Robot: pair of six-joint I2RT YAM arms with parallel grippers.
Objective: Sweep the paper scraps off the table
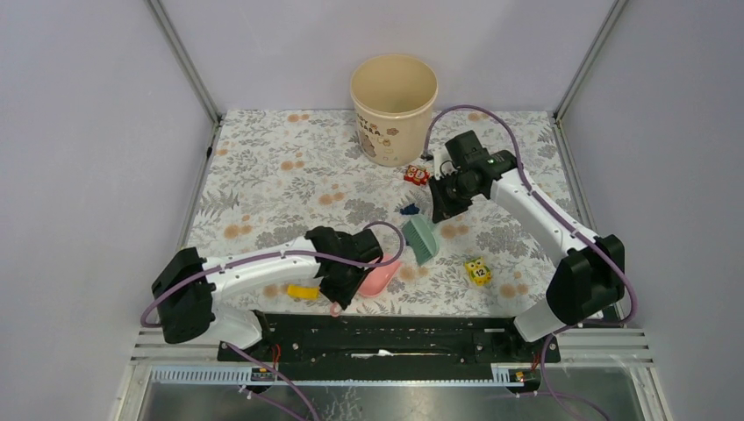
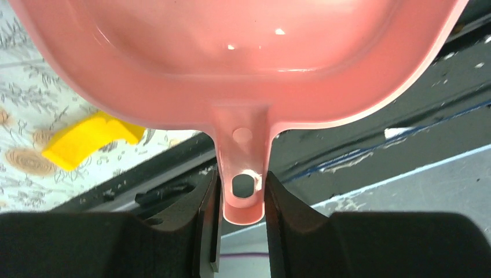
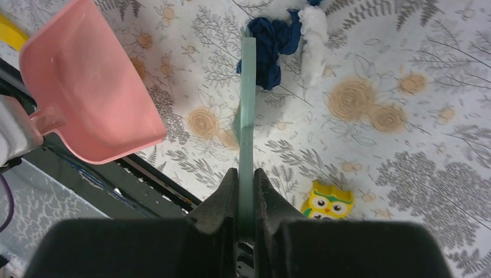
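Right gripper (image 3: pixel 245 194) is clenched on a thin green brush (image 3: pixel 248 98), seen edge-on. The brush's long axis runs straight from the jaws to the navy paper scraps (image 3: pixel 267 46), bunched at its far tip on the floral table (image 3: pixel 405 133). Left gripper (image 2: pixel 242 197) clamps the handle of a pink dustpan (image 2: pixel 231 52), off toward the left arm's side and apart from the scraps. The right arm is nearer them. The left wrist view shows no scraps; the top view alone shows a bucket (image 1: pixel 394 101) beyond.

Floral worktop (image 1: pixel 263 175): bucket (image 1: pixel 394 107) top centre, red cube (image 1: pixel 417 174) below, paper scraps (image 1: pixel 409 209) centre, owl cube (image 1: pixel 477 271) right, yellow piece (image 1: pixel 303 292) lower left.
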